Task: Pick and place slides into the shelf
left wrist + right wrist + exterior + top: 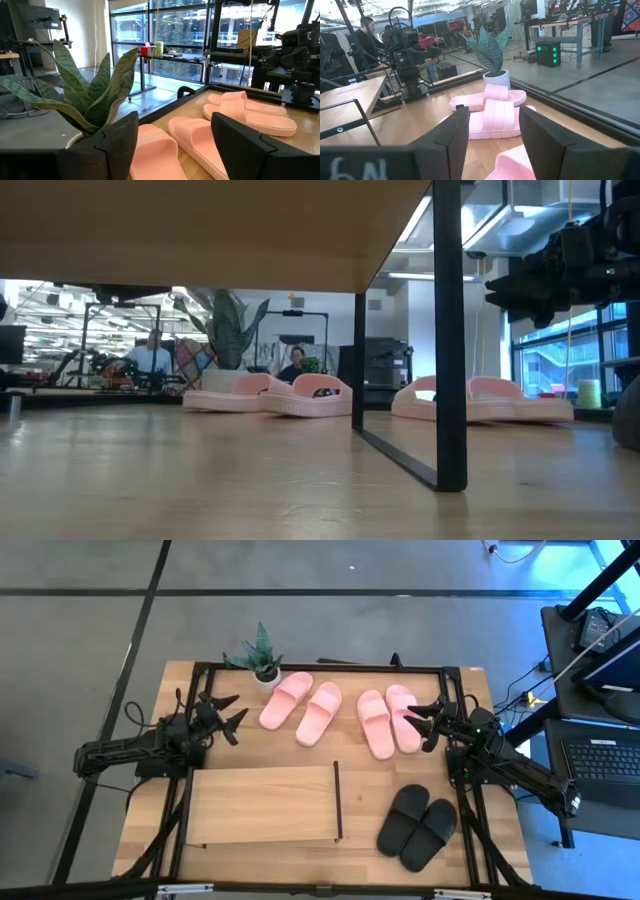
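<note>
High view shows six slides on the wooden surface (150, 690), none on the shelf. Two pale pink pairs lie along the far side: the left pink pair (302, 707) sits just right of a single potted plant (262, 658), and the right pink pair (389, 720) lies near it, a small gap between the two pairs. One black pair (418, 826) rests at the near right, just beside the shelf's black end frame. The shelf (262, 805) is one low rack with a light-wood top board, standing at the near left with nothing on its top.

Two arms are present. The left gripper (229, 712) hovers by the plant, just left of the left pink pair; its jaws stand wide apart and hold nothing, with two pink slides seen between them in the left wrist view. The right gripper (424, 722) hovers at the outer edge of the right pink pair; its jaws are parted and empty, framing pink slides in the right wrist view.

Low view looks under the shelf board toward both pink pairs; two people sit in the room behind.
</note>
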`<state>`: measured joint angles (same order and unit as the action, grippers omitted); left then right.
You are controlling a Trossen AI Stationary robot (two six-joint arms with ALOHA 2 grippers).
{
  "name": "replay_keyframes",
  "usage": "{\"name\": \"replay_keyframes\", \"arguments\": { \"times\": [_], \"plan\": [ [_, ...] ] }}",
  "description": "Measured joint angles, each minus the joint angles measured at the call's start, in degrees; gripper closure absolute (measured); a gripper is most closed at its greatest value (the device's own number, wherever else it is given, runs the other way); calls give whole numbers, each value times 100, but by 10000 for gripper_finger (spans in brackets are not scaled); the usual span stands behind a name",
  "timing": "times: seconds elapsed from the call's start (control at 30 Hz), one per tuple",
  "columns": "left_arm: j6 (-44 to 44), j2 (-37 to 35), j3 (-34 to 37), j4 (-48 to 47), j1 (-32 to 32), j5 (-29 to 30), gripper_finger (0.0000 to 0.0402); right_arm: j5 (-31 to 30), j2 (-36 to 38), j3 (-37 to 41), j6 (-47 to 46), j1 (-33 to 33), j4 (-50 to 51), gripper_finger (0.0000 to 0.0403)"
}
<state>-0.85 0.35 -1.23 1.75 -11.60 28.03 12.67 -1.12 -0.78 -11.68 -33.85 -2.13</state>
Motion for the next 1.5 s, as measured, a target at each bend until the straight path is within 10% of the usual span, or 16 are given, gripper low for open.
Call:
{"name": "replay_keyframes", "arguments": {
  "times": [1.5],
  "plan": [
    [0, -1, 0, 0, -2, -2, 160, -4, 0, 0, -1328, 0, -105, 229]
  ]
}}
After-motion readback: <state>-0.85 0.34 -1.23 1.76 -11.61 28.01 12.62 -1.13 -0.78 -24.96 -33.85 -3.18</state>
